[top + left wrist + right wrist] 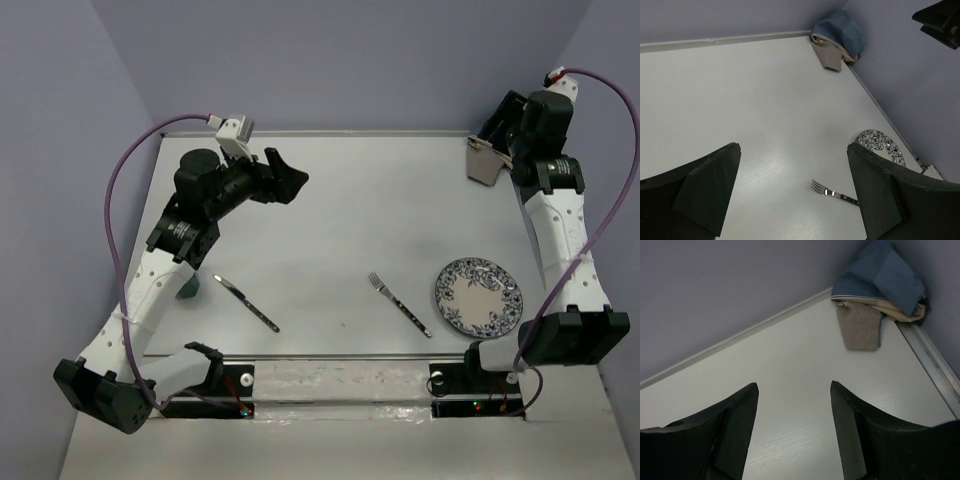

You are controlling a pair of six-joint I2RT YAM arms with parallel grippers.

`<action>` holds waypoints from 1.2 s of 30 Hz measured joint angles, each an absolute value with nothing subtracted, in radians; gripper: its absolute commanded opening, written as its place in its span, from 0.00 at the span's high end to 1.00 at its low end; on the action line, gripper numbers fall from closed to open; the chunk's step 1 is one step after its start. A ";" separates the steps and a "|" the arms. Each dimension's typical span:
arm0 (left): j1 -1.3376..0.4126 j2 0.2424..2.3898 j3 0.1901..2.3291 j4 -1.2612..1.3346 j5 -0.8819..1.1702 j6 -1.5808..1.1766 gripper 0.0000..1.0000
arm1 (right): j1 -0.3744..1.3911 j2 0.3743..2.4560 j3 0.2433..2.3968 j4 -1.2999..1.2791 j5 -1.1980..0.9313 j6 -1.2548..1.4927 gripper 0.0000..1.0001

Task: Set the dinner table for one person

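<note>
Plate (478, 297), fork (399, 304), prob. knife (246, 303) on table (350, 200); L gripper (794, 147) spread wide, R gripper (794, 384) parted, both empty.

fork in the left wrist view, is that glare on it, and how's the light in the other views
Left wrist: yes, small bright glints on the fork handle; top external: even light, faint shadows by the fork and knife, sheen on the metal rail; right wrist: the folded cloth is clear, the right end effector nearly black, little detail.
</note>
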State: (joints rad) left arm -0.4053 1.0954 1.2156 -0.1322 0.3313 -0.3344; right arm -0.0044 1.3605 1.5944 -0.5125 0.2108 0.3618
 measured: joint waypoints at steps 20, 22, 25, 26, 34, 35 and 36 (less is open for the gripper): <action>-0.418 1.000 1.132 -0.161 0.307 -0.362 0.01 | -0.286 2.039 1.788 -0.459 0.138 0.393 0.32; -0.418 0.996 1.127 -0.168 0.297 -0.373 0.01 | -0.296 2.107 1.835 -0.454 0.119 0.397 0.31; -0.418 0.990 1.110 -0.186 0.276 -0.391 0.01 | -0.309 2.207 1.901 -0.444 0.089 0.400 0.31; -0.418 0.989 1.105 -0.191 0.272 -0.394 0.01 | -0.312 2.229 1.914 -0.442 0.083 0.400 0.31; -0.418 0.988 1.100 -0.234 0.236 -0.410 0.01 | -0.321 2.415 2.035 -0.439 0.001 0.412 0.36; -0.418 0.988 1.100 -0.236 0.234 -0.410 0.01 | -0.321 2.425 2.040 -0.435 -0.007 0.414 0.49; -0.418 0.988 1.100 -0.237 0.230 -0.410 0.01 | -0.321 2.432 2.057 -0.433 -0.019 0.419 0.58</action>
State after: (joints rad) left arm -0.4179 0.9882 1.0996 -0.2375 0.2302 -0.4099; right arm -0.3214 2.4317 2.0567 -0.4332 -0.0189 0.4191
